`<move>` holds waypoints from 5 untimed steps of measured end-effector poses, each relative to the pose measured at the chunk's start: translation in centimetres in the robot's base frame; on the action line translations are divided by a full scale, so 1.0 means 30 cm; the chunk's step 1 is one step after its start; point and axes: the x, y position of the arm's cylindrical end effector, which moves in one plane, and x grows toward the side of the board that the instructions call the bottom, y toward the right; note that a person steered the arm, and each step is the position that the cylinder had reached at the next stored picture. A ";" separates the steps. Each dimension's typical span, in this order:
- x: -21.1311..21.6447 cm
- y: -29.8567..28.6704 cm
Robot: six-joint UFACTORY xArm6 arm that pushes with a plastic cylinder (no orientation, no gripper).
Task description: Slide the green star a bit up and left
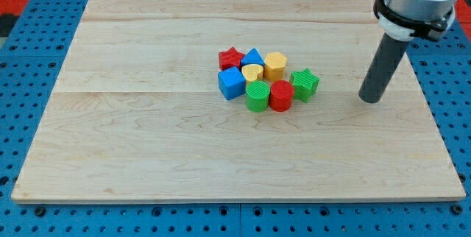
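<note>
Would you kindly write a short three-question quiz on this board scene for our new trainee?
1. True or false: my tip touches the green star.
2. Which block sits directly beside the green star, toward the view's left? A) blue cube B) red cylinder C) red star
3. Fill in: my tip stands to the view's ____ of the cluster.

Key: 1 false, a gap separates them; 2 B, the red cylinder; 3 right.

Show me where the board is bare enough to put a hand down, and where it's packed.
Bare: the wooden board from the blue cube to the view's left edge, and the strip along the view's bottom. A narrow gap separates the green star from my tip. Crowded: the centre cluster, where the red cylinder touches the star.
</note>
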 end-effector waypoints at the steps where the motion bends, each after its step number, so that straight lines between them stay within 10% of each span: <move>1: 0.003 -0.041; 5: -0.063 -0.181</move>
